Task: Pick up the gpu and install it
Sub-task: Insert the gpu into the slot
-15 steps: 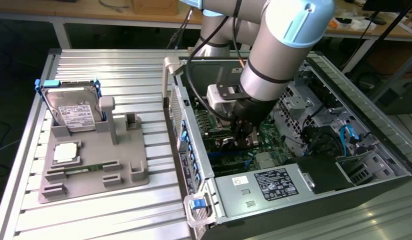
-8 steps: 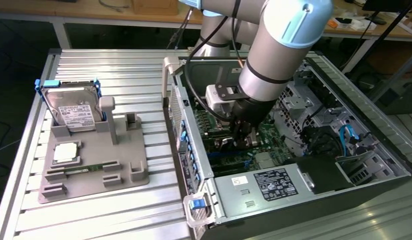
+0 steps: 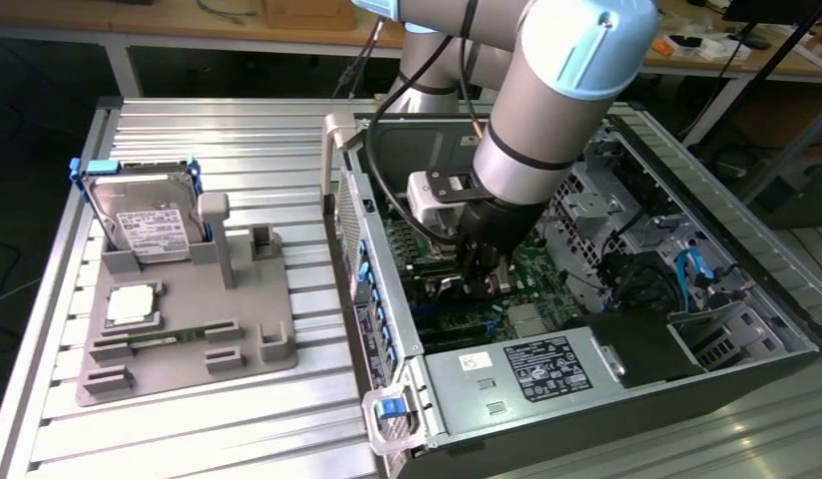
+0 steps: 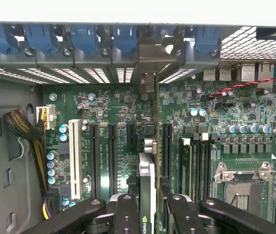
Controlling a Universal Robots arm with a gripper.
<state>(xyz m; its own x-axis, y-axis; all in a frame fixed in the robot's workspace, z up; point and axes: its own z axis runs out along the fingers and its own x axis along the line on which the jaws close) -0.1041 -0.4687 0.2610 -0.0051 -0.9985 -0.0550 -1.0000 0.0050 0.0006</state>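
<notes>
Gripper [image 3: 481, 271] reaches down into the open computer case [image 3: 730, 254], its fingers [image 4: 127, 214] clamped on the gpu [image 4: 147, 178]. The card stands edge-on among the motherboard [image 4: 113, 107] slots; whether it is seated cannot be told. In the exterior view the case lies at 3 o'clock from the grey fixture [image 3: 185, 364], and the hard drive [image 3: 145, 225] stands at the fixture's 11 o'clock.

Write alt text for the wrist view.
The pincer grips the gpu edge-on over the green motherboard inside the computer case, lined up among its black expansion slots. Blue latches line the case wall beyond.
</notes>
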